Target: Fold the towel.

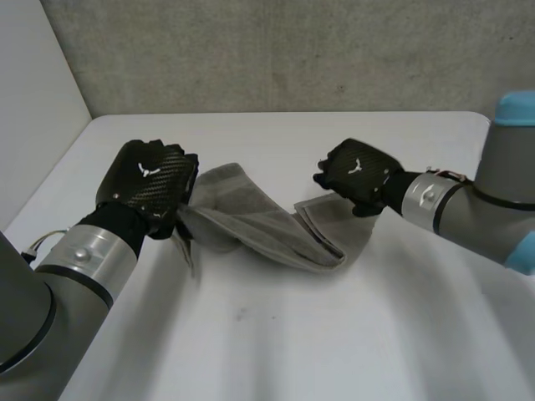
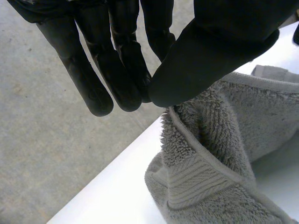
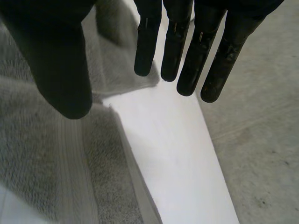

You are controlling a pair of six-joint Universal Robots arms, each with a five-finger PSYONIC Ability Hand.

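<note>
On the white table (image 1: pixel 251 351) before a concrete wall (image 1: pixel 276 50), the grey towel (image 1: pixel 267 221) lies rumpled between left hand (image 1: pixel 146 180) and right hand (image 1: pixel 355 171). Left wrist view: thumb and fingers (image 2: pixel 88 88) pinch the towel's hem. Right wrist view: fingers straight, thumb apart, above the towel; concrete floor (image 3: pixel 261 140) beside the table.

I see a plain grey towel (image 1: pixel 251 221), terry pile, with a ribbed woven band near the hem. The left hand (image 1: pixel 149 185) and right hand (image 1: pixel 358 174) are black, with carbon-weave backs and a small white mark on each. White table (image 1: pixel 334 334). Mottled grey concrete wall (image 1: pixel 292 50). Right arm grey, with a light-blue cap (image 1: pixel 517 109).
</note>
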